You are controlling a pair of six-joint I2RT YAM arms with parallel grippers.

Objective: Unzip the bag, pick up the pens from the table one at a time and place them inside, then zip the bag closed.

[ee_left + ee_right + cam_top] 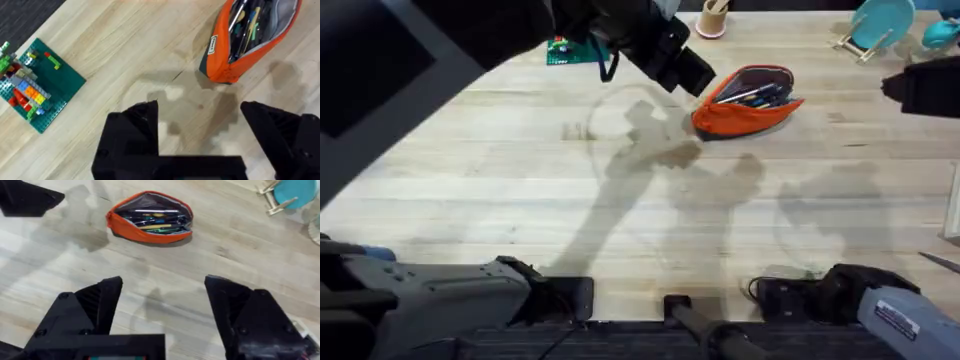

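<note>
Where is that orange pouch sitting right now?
In the overhead view the orange pencil pouch lies unzipped on the far middle of the wooden table, just right of the left end effector and in front of the tan cup.

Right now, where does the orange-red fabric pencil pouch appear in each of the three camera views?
Overhead: the orange-red fabric pencil pouch lies unzipped in the upper middle, right of the left claw.
Left wrist: upper right, beyond the open claw.
Right wrist: upper centre, pens visible inside.
Shared landmark: the teal plate on a wooden stand, at the upper right in the overhead and right wrist views; the left wrist view lacks it.
</note>
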